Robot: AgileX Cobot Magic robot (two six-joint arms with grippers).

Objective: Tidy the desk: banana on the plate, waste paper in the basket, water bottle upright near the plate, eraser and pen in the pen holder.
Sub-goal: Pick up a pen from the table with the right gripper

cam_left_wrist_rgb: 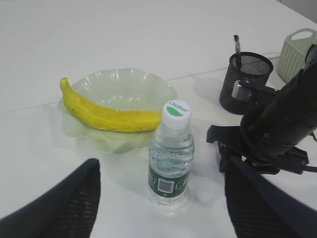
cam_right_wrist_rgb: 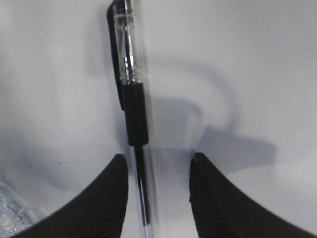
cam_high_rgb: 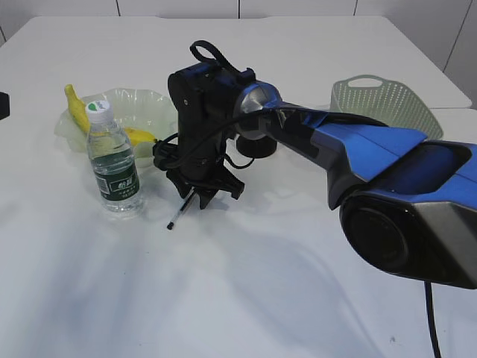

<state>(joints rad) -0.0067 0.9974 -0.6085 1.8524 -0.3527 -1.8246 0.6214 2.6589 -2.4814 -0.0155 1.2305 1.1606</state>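
Observation:
A clear pen with a black grip lies on the white table; in the exterior view it pokes out below my right gripper. My right gripper is open and low over the table, its fingers either side of the pen's thin end, which lies nearer the left finger. The water bottle stands upright by the pale green plate, which holds the banana. My left gripper is open and empty, high above the table and well back from the bottle. The black mesh pen holder has a dark pen-like stick in it. Eraser and waste paper are out of view.
The pale green basket stands at the back right and also shows in the left wrist view. The right arm stretches across the table's middle, hiding most of the pen holder in the exterior view. The bottle is close left of the right gripper.

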